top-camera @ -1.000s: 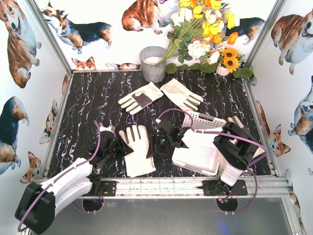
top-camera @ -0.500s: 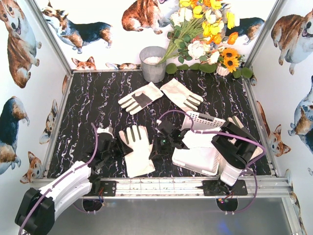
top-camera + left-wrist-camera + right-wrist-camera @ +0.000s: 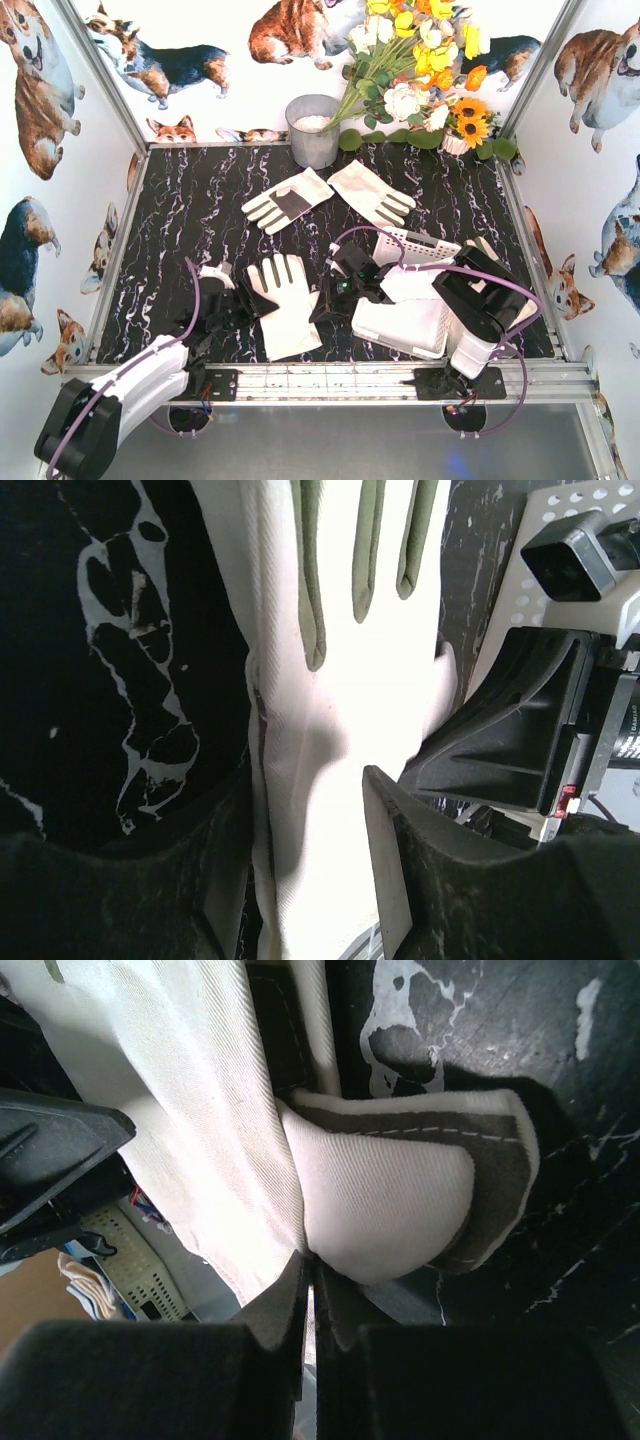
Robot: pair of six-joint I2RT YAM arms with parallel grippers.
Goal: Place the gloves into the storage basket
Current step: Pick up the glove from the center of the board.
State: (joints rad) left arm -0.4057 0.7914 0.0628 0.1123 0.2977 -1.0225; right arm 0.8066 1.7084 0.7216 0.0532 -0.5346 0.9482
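Note:
A cream-white glove lies flat, plain side up, near the table's front, fingers pointing away. My left gripper is at its left edge, and in the left wrist view the left gripper stands open with the glove between its jaws. My right gripper is at the glove's right edge. In the right wrist view the right gripper is shut, pinching the glove where its thumb folds over. The white storage basket stands to the right. Two more gloves lie further back.
A grey metal bucket and a bunch of flowers stand at the back wall. White fabric lies to the right of the basket. The right arm's body hangs over the basket's right half. An aluminium rail runs along the near edge.
My right gripper has shut on the glove's right edge. My left gripper has opened a little wider and shifted slightly along the glove's left edge.

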